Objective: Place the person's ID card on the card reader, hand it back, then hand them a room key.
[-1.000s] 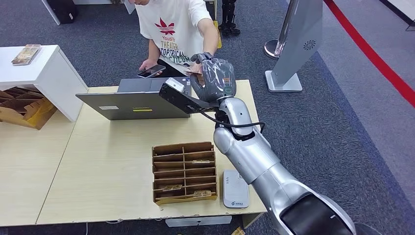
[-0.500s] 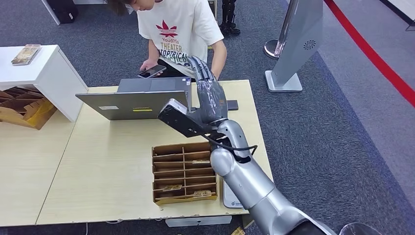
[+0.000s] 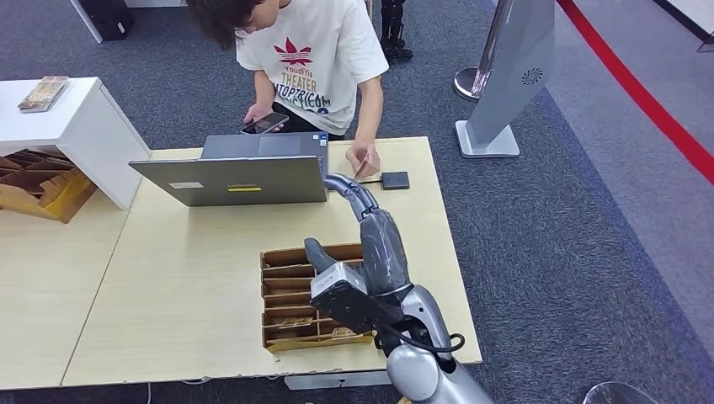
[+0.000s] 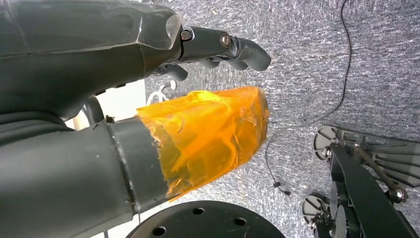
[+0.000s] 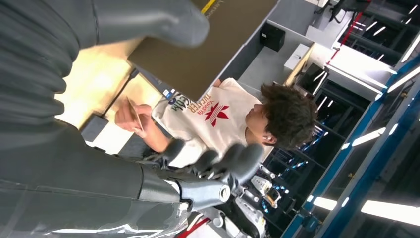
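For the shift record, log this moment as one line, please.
right hand: open, above divided box | card: in person's hand | left hand: holds nothing, over floor

Laptop (image 3: 229,172) behind divided tray (image 3: 290,296)

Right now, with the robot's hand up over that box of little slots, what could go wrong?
1. The right hand hangs just above the cardboard organizer; coming down carelessly, it might knock the box or the cards in it.
2. The open laptop stands close ahead of the fingers, so a forward reach could bump its screen.
3. The person's hand with the card is near the small black pad; another reach there could hit it.
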